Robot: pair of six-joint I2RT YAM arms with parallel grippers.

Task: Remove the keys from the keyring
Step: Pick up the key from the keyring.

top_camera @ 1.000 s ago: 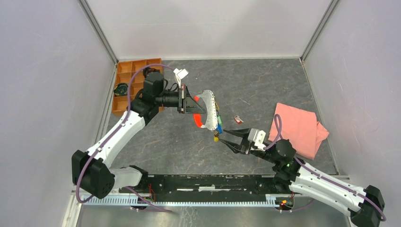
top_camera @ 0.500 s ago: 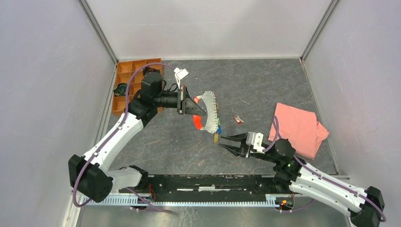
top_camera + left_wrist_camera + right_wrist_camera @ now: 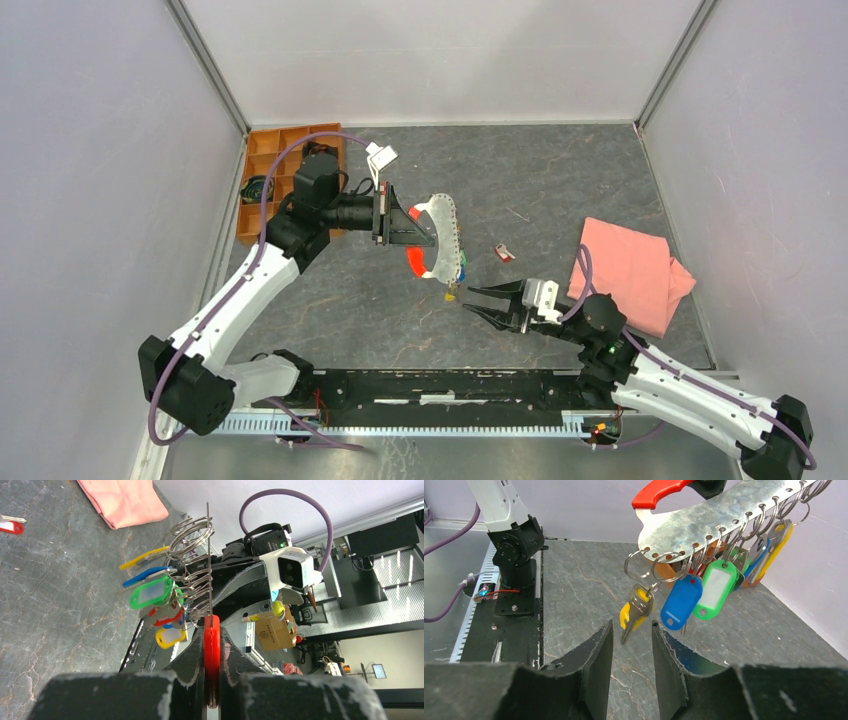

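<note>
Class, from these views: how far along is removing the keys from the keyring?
Done: one red-tagged key lies on the table. In hand: left fingers clamp the red handle; right fingers open near the yellow key. Left: it, the blue tag, the green tag and more keys hang on rings.

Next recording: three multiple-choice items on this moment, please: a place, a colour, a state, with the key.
1. Where is the pink cloth?
A. in the left gripper
B. on the table, right side
C. draped over the keyring

2. What colour is the grip of the keyring?
A. blue
B. green
C. red

3. How is the right gripper?
A. open, empty
B. shut on a key
C. shut on the cloth

Key: 1 B, it lies flat on the table; 2 C, the left gripper clamps the red grip; 3 A, its jaws stand apart short of the keys, nothing between.
</note>
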